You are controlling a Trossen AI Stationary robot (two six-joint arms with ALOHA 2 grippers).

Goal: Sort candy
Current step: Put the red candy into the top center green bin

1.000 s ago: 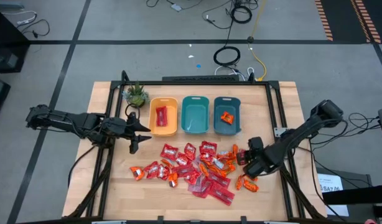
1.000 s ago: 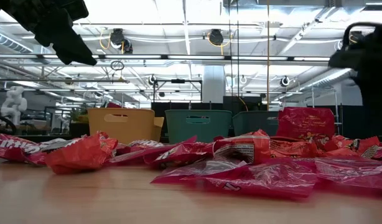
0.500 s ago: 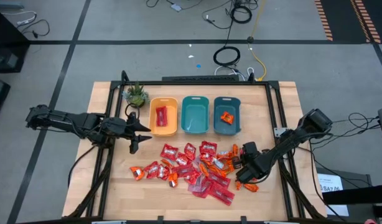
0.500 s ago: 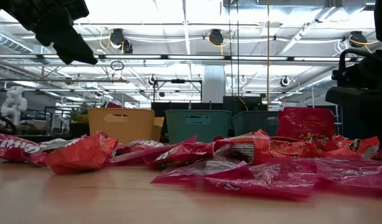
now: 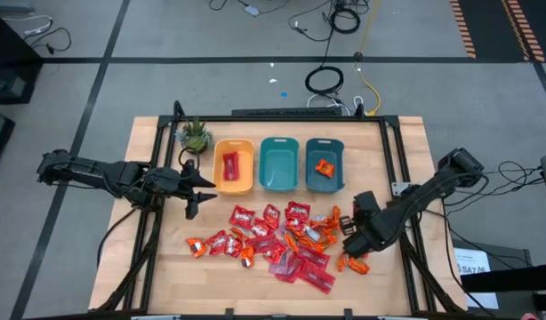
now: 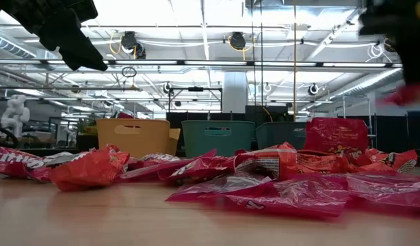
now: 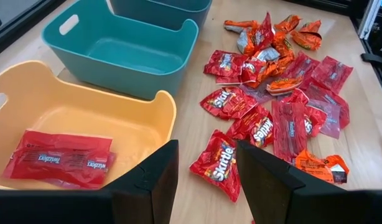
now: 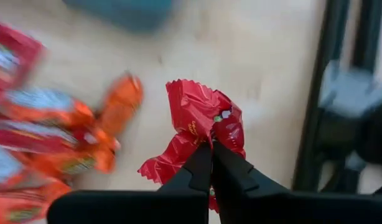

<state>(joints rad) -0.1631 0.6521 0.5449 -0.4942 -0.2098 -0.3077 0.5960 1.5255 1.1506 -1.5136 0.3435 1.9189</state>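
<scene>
The right gripper [image 8: 211, 147] pinches a red candy packet [image 8: 197, 121] — the yellow bin [image 5: 234, 166] lies far across, nearer the half-open left gripper [image 5: 191, 188].

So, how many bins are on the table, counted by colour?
Yellow bin: 1
Teal bins: 2
Total: 3
</scene>
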